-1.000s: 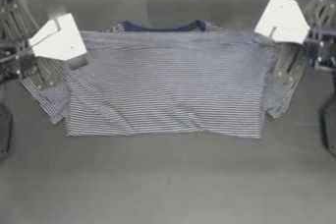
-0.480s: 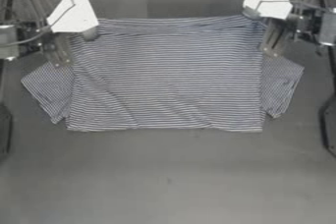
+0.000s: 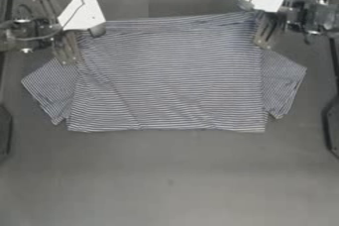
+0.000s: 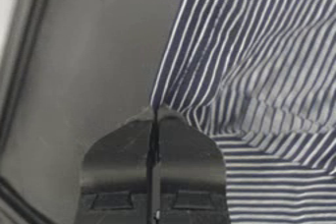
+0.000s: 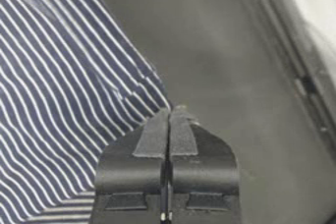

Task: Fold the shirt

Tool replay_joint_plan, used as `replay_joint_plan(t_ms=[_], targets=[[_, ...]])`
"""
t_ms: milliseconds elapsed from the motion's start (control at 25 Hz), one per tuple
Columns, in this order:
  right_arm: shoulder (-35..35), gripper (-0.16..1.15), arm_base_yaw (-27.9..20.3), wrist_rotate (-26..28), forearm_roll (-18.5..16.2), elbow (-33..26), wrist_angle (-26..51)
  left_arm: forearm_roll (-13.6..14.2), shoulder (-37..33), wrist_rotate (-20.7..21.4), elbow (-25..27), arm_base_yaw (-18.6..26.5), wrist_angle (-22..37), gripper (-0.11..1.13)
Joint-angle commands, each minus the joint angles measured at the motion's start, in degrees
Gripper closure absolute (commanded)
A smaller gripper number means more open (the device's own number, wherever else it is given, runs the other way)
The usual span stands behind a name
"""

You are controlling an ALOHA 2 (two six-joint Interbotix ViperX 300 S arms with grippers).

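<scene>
The shirt (image 3: 172,76) is lying spread on the table (image 3: 165,180), toward the far edge, with its striped body forming a broad rectangle and a short sleeve sticking out at each side. Its upper edge is running straight across between the two grippers, and no collar is showing from above.

The left gripper (image 3: 69,54) is sitting at the shirt's upper left corner, by the left sleeve. In the left wrist view its jaws are pressing together with no gap, the tips pinching the cloth edge (image 4: 172,98).

The right gripper (image 3: 263,31) is sitting at the upper right corner. In the right wrist view its jaws are likewise closing tight, the tips meeting right at the striped edge (image 5: 148,88), gripping it.
</scene>
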Motion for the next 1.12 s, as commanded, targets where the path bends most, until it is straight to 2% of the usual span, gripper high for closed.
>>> replay_joint_plan(t_ms=[40, 200, 400, 480, 560, 680, 800, 880, 960, 1040, 1120], targets=[[1.1, 0.91, -0.4, 0.4, 0.2, -0.5, -0.5, 0.0, 1.6, -0.1, -1.1, 0.2, -0.6, 0.88], [2.5, 0.84, -0.4, 0.7, 0.4, -0.5, -2.6, -0.1, 3.3, -0.5, -2.2, 0.2, -0.9, 0.64], [2.7, 0.45, -0.4, 0.4, 1.4, -0.6, -4.0, -0.4, 2.9, -1.2, -4.0, 0.2, -1.0, 0.39], [2.5, 0.31, -0.4, 0.4, 2.2, -0.9, -4.0, -1.0, 2.5, -1.2, -4.9, 0.2, -0.9, 0.34], [2.1, 0.24, -0.4, 0.4, 2.8, -1.1, -4.0, -1.4, 2.2, -1.1, -5.9, 0.2, -0.9, 0.32], [0.4, 0.23, -0.4, 0.4, 3.4, -1.7, -4.0, -1.8, 1.1, -1.1, -7.2, 0.2, -0.4, 0.32], [-2.4, 0.23, -0.4, 0.3, 6.7, -2.0, -3.9, -2.7, -1.0, -1.1, -7.9, 0.0, -0.4, 0.32], [-4.7, 0.23, 0.2, 0.2, 9.2, -1.7, -3.6, -4.4, -3.3, -1.1, -7.9, -0.3, -0.4, 0.32], [-7.2, 0.23, 1.3, 0.3, 12.5, -1.5, -3.1, -7.2, -6.0, -1.4, -7.5, -0.8, -0.4, 0.32], [-9.5, 0.23, 2.5, 0.3, 16.8, -1.6, -1.5, -12.8, -9.0, -1.3, -7.0, -1.0, -0.4, 0.32], [-11.6, 0.23, 3.5, 0.2, 20.7, -1.7, 1.1, -16.7, -11.4, -1.1, -6.2, -1.6, -0.4, 0.32]])
